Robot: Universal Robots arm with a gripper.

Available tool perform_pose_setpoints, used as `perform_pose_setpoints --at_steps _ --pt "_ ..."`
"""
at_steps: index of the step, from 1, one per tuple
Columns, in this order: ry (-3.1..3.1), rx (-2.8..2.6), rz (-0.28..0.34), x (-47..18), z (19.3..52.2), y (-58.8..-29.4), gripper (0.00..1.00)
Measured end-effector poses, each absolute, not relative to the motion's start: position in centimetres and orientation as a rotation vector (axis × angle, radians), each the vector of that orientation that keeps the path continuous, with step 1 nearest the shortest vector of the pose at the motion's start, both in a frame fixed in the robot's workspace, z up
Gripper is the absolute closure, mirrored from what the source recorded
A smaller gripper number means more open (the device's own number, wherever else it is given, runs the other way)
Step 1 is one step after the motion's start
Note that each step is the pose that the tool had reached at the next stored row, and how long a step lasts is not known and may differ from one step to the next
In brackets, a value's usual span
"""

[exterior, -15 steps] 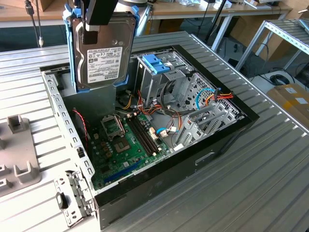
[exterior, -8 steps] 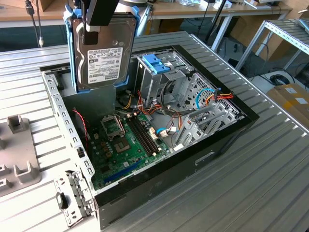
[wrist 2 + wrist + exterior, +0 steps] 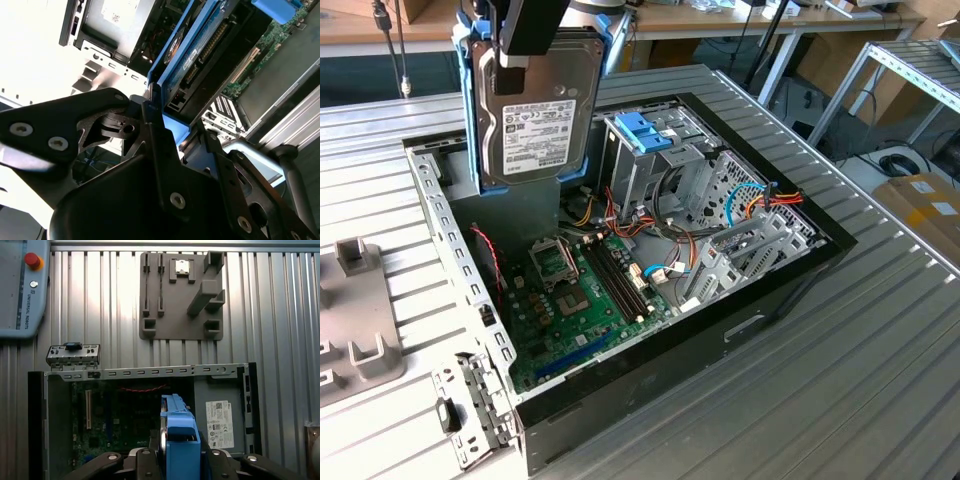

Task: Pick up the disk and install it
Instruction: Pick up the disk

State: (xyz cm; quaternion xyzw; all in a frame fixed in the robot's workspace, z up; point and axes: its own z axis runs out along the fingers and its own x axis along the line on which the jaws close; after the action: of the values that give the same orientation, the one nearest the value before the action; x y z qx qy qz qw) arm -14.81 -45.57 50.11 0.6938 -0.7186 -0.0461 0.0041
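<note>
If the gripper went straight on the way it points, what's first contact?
The gripper points down into the open case, shut on the disk, so the disk's lower edge leads. It would likely land where the motherboard borders the grey power-supply box; depth is unclear.

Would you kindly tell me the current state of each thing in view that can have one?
disk: held upright above the open case, not yet installed.
claw: shut on the disk.
computer case: lying flat, side panel off, motherboard exposed.
drive cage: seated inside the case, blue handle on top.
</note>
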Motion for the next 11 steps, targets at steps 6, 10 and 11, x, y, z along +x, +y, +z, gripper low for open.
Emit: perform_pose_setpoints --at_steps 6,10,11 --pt "-2.252 2.174 -0.144 -14.72 50.09 -45.63 0.63" --pt "-2.252 2.174 -0.144 -14.63 50.08 -45.66 0.63" --pt "-2.252 2.174 -0.144 -14.61 50.08 -45.67 0.63"
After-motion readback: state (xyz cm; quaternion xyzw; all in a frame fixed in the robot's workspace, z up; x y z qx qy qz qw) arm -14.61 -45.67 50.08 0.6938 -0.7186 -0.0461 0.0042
